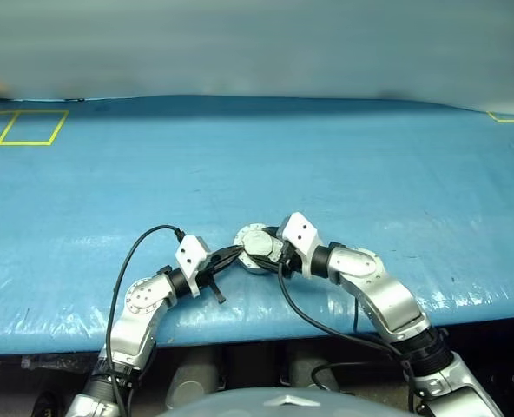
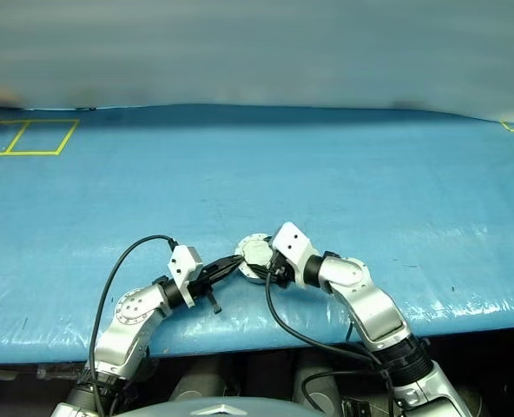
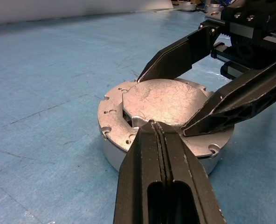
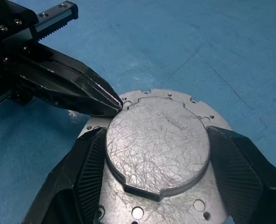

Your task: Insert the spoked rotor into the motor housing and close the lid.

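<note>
The motor housing (image 3: 111, 156) stands on the blue table near its front edge, with the lid (image 3: 166, 100) lying flat on top, plain scratched grey face up. My right gripper (image 4: 156, 131) reaches in from the right and is open around the lid, one finger at each side of its raised round face. My left gripper (image 3: 152, 125) comes in from the left, shut, its tip touching the rim of that raised face (image 1: 240, 253). The spoked rotor is hidden.
The blue sheet covers the whole table (image 1: 257, 156). Yellow tape squares (image 1: 23, 128) mark the far left corner, and a yellow line (image 1: 510, 117) the far right. Black cables (image 1: 122, 269) loop off both wrists near the front edge.
</note>
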